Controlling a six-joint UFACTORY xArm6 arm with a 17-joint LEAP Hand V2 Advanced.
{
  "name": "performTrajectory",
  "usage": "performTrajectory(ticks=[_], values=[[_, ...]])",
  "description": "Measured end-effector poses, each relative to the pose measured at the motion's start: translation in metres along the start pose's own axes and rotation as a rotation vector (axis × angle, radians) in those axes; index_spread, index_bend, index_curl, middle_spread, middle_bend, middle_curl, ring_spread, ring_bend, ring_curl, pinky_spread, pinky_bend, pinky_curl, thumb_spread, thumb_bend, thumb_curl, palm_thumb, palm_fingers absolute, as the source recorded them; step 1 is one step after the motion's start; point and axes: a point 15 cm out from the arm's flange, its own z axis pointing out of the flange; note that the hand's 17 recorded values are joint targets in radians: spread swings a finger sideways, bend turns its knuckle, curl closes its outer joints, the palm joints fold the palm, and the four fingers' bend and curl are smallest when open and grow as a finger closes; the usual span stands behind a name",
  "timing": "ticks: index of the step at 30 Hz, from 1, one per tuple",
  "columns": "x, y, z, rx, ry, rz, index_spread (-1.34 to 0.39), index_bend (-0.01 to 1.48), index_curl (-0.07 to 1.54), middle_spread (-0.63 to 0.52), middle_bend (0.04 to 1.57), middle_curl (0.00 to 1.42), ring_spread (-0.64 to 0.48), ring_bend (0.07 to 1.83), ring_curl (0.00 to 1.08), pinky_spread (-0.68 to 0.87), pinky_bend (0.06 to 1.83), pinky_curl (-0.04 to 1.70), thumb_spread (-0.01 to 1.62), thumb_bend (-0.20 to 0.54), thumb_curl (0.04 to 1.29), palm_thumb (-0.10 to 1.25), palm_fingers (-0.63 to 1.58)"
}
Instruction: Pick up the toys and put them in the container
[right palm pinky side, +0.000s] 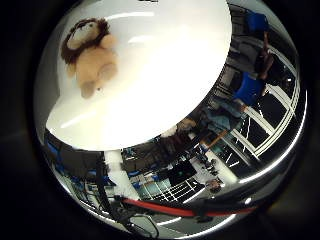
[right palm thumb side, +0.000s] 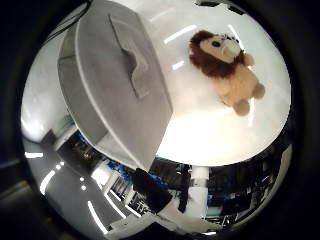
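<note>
A plush lion toy (right palm pinky side: 89, 55) with a brown mane and tan body lies on the white table (right palm pinky side: 150, 90) in the right little finger side palm view. In the right thumb side palm view the same lion (right palm thumb side: 228, 66) lies on the white table (right palm thumb side: 185, 125), a short way from a grey container with an open top and a handle on its side wall. The container fills much of that view and is close to the palm.
Beyond the table edge (right palm pinky side: 170, 130) the room shows chairs with blue parts (right palm pinky side: 248, 92), frames and a red bar (right palm pinky side: 170, 208). More room clutter shows past the table edge in the thumb side view (right palm thumb side: 160, 185).
</note>
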Motion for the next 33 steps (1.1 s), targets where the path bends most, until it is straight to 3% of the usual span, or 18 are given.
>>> performTrajectory(ticks=[25, 33], values=[[0.000, -0.003, 0.050, 0.015, 0.132, 0.052, -0.06, 0.14, 0.26, 0.26, 0.21, 0.31, 0.33, 0.34, 0.26, 0.52, 0.66, 0.30, 1.09, -0.019, 0.27, 0.38, 0.02], [0.007, 0.002, 0.060, 0.043, 0.168, 0.080, -0.06, 0.14, 0.25, 0.19, 0.25, 0.35, 0.30, 0.37, 0.27, 0.52, 0.69, 0.30, 1.10, -0.017, 0.29, 0.53, 0.05]])
